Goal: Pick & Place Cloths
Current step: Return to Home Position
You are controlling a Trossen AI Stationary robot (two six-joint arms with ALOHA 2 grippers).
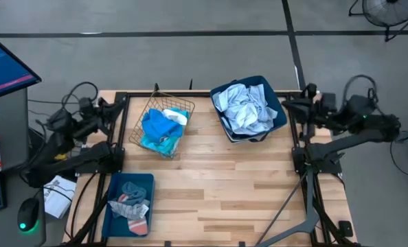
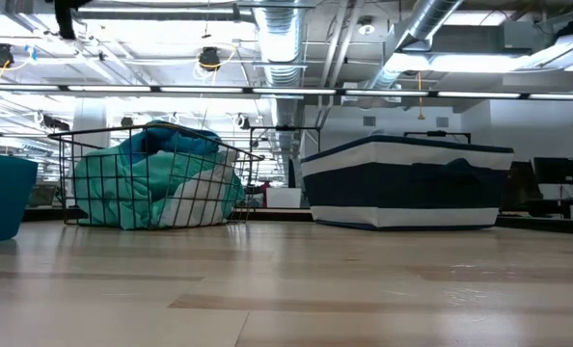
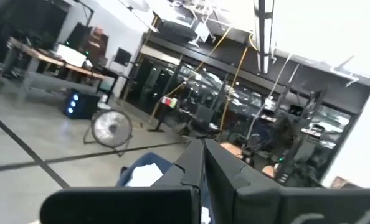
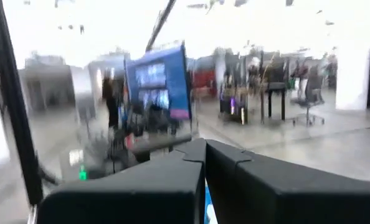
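Bright blue, turquoise and white cloths (image 1: 161, 126) fill a wire basket (image 1: 144, 110) at the table's far left; the low view shows them as a heap (image 2: 151, 183). Pale blue-grey and white cloths (image 1: 245, 108) are piled in the navy fabric bin (image 1: 281, 113), which stands at the far right (image 2: 407, 188). Grey and coral socks (image 1: 132, 202) lie in the teal tray (image 1: 115, 185) near the left front. My left gripper (image 1: 119, 103) is moving at the table's left far corner with its fingers (image 3: 203, 163) shut. My right gripper (image 1: 290, 104) is moving at the right far corner, also shut (image 4: 205, 155).
The wooden table top (image 1: 238, 185) is bare in its middle and right front. Black frame rails (image 1: 297, 147) run along both sides. A monitor (image 1: 5, 65), a mouse and papers sit off the table to the left. A fan stands on the floor (image 3: 112, 129).
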